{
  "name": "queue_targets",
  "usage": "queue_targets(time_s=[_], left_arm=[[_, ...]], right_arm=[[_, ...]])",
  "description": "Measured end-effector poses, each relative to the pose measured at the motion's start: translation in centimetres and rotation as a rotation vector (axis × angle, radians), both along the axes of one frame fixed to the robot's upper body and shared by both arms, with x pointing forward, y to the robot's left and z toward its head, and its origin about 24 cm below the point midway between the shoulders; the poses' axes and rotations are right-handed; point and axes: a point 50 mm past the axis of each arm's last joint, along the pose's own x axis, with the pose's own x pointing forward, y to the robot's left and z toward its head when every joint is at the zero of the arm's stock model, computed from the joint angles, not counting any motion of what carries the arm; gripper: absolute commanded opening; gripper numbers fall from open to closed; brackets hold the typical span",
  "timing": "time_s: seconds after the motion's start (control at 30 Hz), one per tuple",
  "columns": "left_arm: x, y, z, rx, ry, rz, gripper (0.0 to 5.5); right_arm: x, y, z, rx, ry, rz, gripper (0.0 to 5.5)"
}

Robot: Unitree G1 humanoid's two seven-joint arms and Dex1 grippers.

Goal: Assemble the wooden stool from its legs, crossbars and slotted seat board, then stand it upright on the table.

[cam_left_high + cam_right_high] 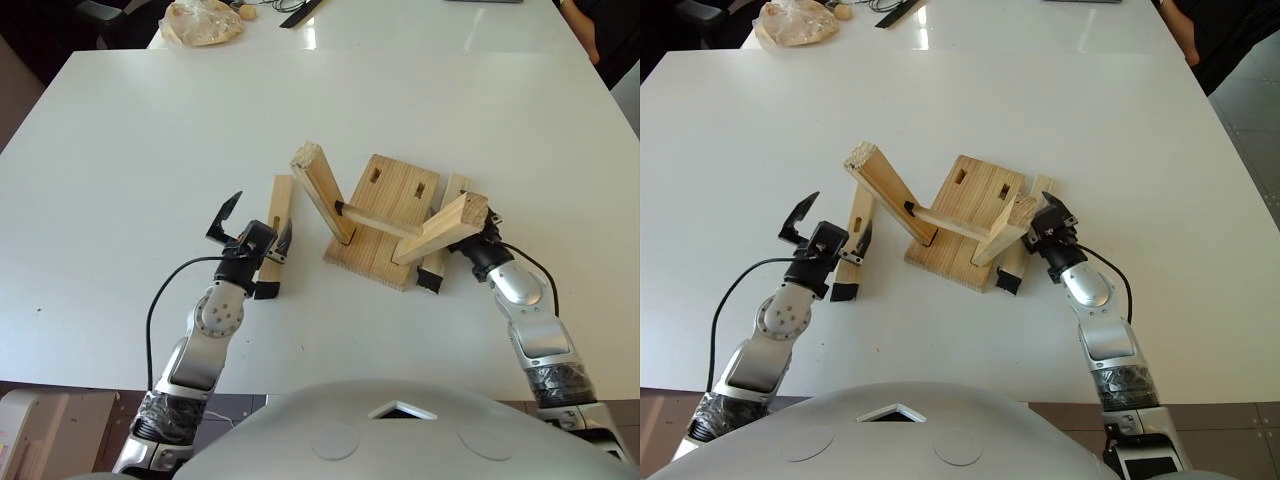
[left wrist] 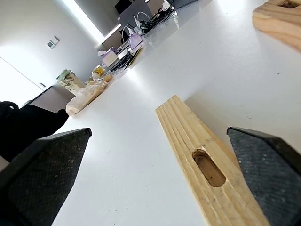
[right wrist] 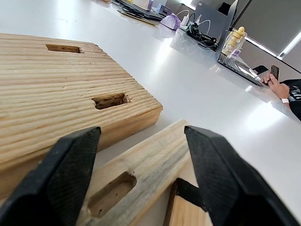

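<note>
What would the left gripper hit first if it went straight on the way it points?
Most likely the loose light wooden leg with an oval slot, which lies flat on the white table and is framed by the open left gripper. Depth is unclear.

Loose leg (image 1: 279, 208) left of seat board (image 1: 396, 196)

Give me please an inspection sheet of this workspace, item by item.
Surface: white table, flat.
Job's things: seat board lies flat; leg frame with crossbar stands tilted on it; loose leg to its left; another leg to its right.
Clutter: plastic bag, far behind.
Grippers: left gripper open over the loose leg; right gripper open at the leg frame.
Cables: black cable along the left arm.
Surroundings: adjoining table under the bag.
</note>
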Motion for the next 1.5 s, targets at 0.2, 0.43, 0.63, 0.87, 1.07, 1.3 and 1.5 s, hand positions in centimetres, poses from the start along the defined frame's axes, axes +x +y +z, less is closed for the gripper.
queue_targets(time_s=[0.2, 0.43, 0.63, 0.87, 1.07, 1.3, 1.5], left_arm=[[0.5, 2.1, -0.1, 0.043, 0.006, 0.057, 5.35], [0.6, 3.7, -0.1, 0.048, 0.019, 0.069, 5.35], [1.3, 1.4, 0.7, -0.170, 0.073, -0.018, 5.35], [6.0, -2.6, 9.1, -0.253, -0.194, -0.224, 5.35], [6.8, -5.6, 10.4, -0.279, -0.210, -0.352, 5.35], [4.9, -9.2, 10.3, -0.327, -0.163, -0.519, 5.35], [4.1, -9.5, 10.8, -0.299, -0.155, -0.581, 5.35]], right_arm=[[-0.1, -3.9, -0.2, -0.078, 0.010, -0.076, 3.31], [0.1, -7.2, -0.1, -0.123, 0.009, -0.157, 3.31], [0.5, -7.0, 0.8, -0.062, 0.026, -0.112, 3.31], [0.3, -3.2, 5.8, -0.026, 0.068, 0.352, 3.31], [-3.2, -2.8, 8.0, -0.148, 0.420, 0.798, 3.31], [-7.2, -1.4, 5.9, -0.135, 0.693, 1.018, 3.31], [-4.1, -0.9, 5.1, -0.152, 0.557, 0.857, 3.31]])
